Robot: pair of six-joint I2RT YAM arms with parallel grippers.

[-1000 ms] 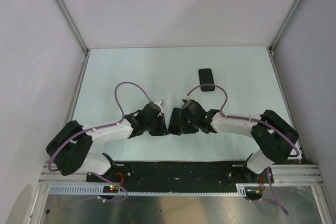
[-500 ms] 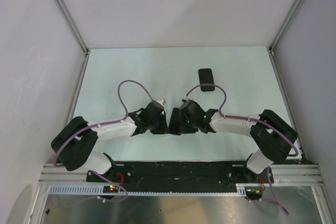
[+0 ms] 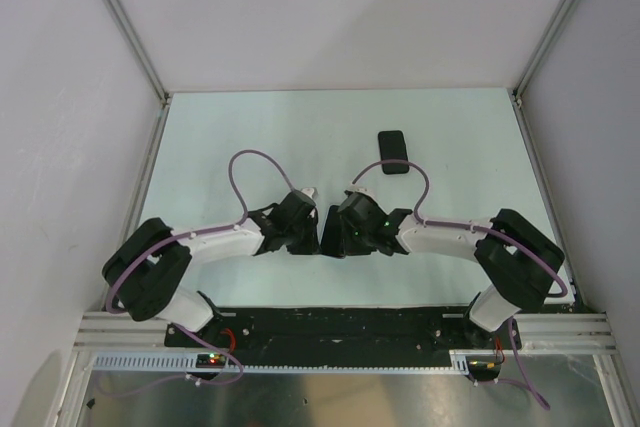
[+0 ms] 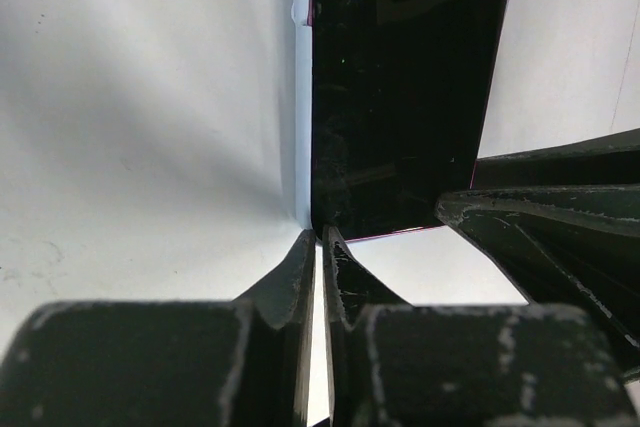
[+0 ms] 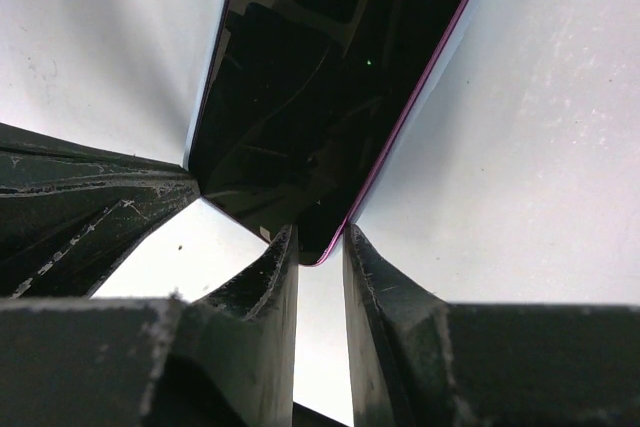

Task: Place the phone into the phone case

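The phone (image 3: pixel 329 231), black-faced with a magenta rim, sits between my two grippers near the table's middle. In the right wrist view the phone (image 5: pixel 320 77) has its near corner inside my right gripper (image 5: pixel 320 244), whose jaws are closed against that corner. In the left wrist view my left gripper (image 4: pixel 320 239) is shut to a thin slit, its tips touching the lower left corner of the phone (image 4: pixel 400 97). The right gripper's finger (image 4: pixel 540 227) shows beside it. The black phone case (image 3: pixel 393 152) lies flat farther back, to the right, apart from both grippers.
White walls with metal posts (image 3: pixel 150 87) enclose the pale table on three sides. The arm bases stand on a black rail (image 3: pixel 340 322) at the near edge. Purple cables (image 3: pixel 245 172) loop above both forearms.
The left arm has swung a little right and forward, its fingers staying by the phone. Both grippers have narrowed. The phone and case stay in place.
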